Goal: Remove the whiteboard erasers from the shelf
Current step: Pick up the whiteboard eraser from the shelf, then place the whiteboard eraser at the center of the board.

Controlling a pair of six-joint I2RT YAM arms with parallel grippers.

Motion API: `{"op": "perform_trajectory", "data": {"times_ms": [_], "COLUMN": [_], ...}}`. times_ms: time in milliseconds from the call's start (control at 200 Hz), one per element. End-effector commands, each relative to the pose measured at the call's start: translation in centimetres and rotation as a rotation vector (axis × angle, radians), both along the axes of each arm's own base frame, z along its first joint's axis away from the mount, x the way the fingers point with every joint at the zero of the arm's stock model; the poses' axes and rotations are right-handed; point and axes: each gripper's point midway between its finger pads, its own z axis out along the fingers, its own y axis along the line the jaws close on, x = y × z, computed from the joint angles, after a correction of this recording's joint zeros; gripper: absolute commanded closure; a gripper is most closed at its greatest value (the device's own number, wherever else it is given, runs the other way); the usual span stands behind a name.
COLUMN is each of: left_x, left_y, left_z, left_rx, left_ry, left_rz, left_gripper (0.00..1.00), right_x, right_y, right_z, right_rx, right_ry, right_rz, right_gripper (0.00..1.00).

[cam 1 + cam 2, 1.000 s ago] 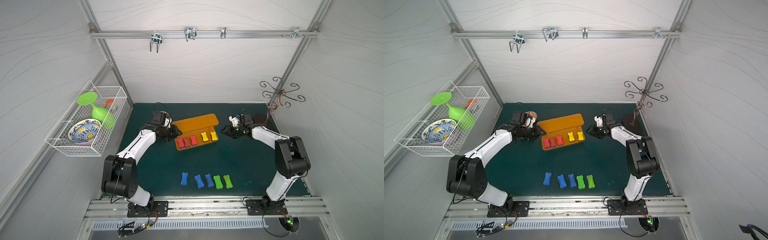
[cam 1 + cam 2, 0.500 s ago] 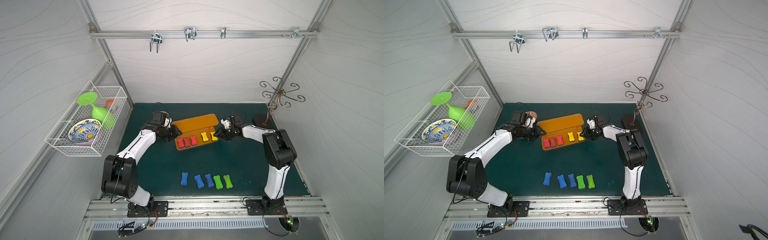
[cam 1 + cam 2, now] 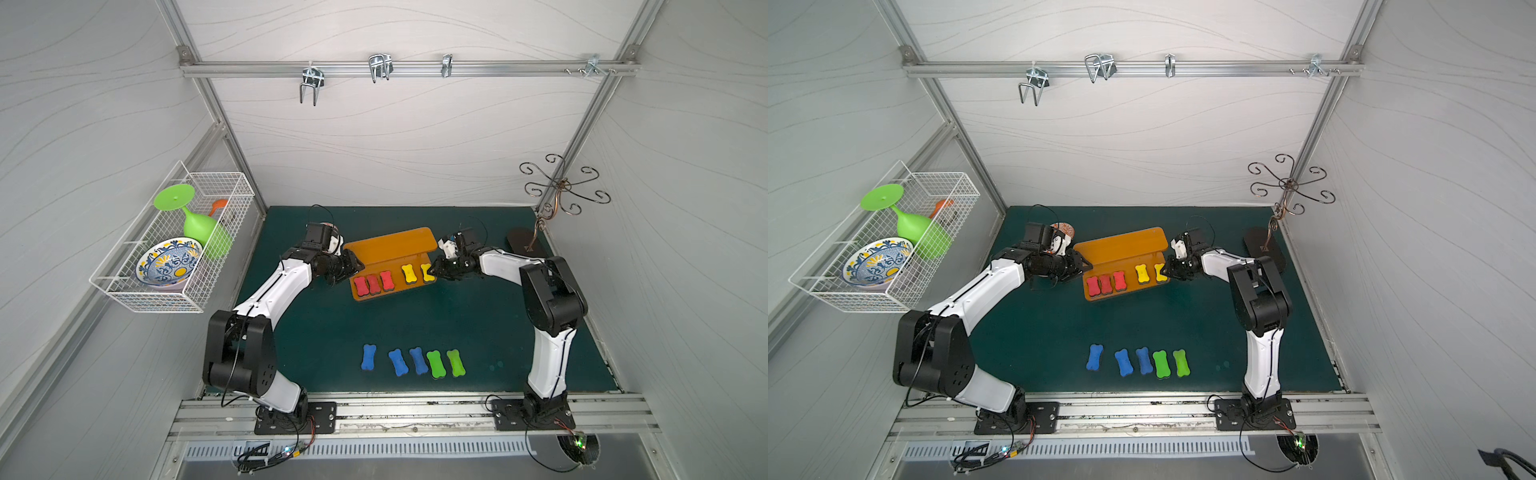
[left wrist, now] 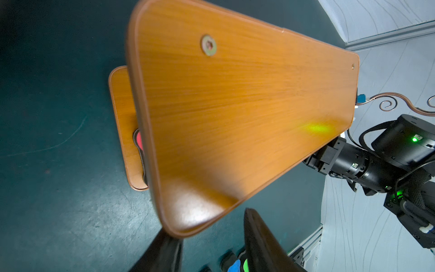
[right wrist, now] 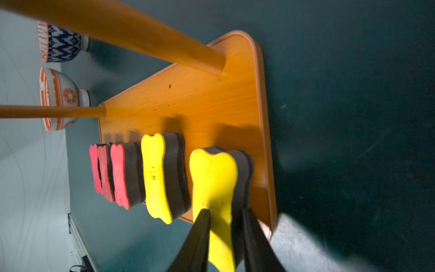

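Left gripper [image 3: 354, 267]: at the left end of the shelf [image 3: 390, 246], fingers spread beside the corner of the upper board [image 4: 235, 106]; lower board [image 5: 188, 99] carries three red erasers [image 3: 374, 284] and two yellow; three blue erasers [image 3: 397, 361] and two green erasers [image 3: 444, 363] lie on the mat [image 3: 498, 324] in front; right gripper [image 5: 224, 210]: pinching the end yellow eraser [image 5: 211, 179] at the shelf's right edge.
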Motion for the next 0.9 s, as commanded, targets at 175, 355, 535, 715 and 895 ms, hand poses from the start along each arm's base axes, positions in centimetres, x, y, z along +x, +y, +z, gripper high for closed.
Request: {"op": "perform_trajectory", "data": {"times_ms": [175,355,535,715,895], "left_x": [1.0,1.0,0.9,0.9,1.0], "left_y": [0.2,0.4,0.4,0.4,0.4], "left_z": [1.9,2.1,2.0,2.2,2.1], "left_rx": [-0.037,-0.044,-0.049,-0.049,-0.047], "left_ry": [-0.079,-0.085,-0.084,-0.089,-0.087], "left_rz": [0.007,0.010,0.009,0.010,0.008], "left_gripper": [0.55,0.55,0.55,0.55,0.55], "right_x": [-1.3,-2.3,-5.4,-10.9,-15.8], "right_y": [-0.3,-0.6,-2.4,-4.9,-6.1], "right_z": [-1.3,0.2,2.0,1.3,-0.3], "right_rx": [-0.039,-0.027,-0.050,-0.093,-0.133], "right_ry": [0.056,0.053,0.048,0.107,0.163], "right_rz": [0.008,0.001,-0.008,-0.023,-0.012], "right_gripper": [1.00,1.00,1.00,1.00,1.00]}}
